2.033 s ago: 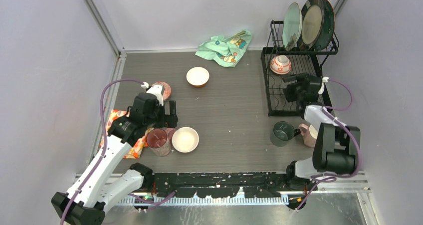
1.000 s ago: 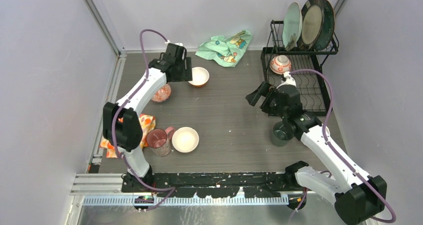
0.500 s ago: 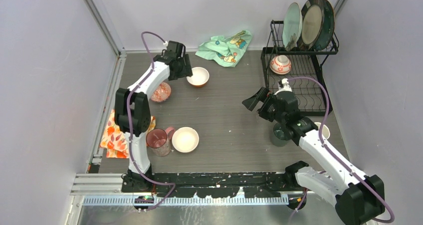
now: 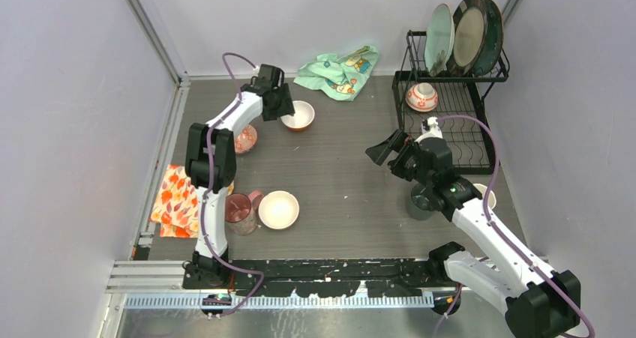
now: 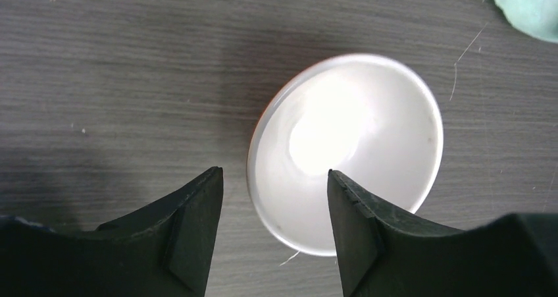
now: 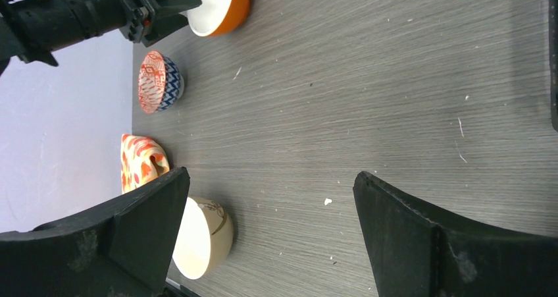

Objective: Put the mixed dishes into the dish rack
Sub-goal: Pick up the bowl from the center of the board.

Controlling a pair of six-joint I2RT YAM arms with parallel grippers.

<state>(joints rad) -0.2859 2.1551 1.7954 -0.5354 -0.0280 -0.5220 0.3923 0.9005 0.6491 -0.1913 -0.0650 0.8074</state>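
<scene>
Between the left gripper's (image 5: 274, 174) spread, narrowing fingers now sits the orange bowl's (image 5: 349, 139) near rim; a grasp for racking seems imminent.

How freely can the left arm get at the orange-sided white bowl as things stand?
Probably yes, quite freely. The left pincer hangs just above the bowl, open and straddling its rim on the near side. Nothing stands between them.

White-and-black left arm stretched far forward, wrist tipped down; black two-finger left gripper (image 5: 274, 178) pointing down, jaws parted. White-and-black right arm elbow bent, forearm angled forward-left; black right gripper (image 6: 271, 176) low, jaws spread wide.
</scene>
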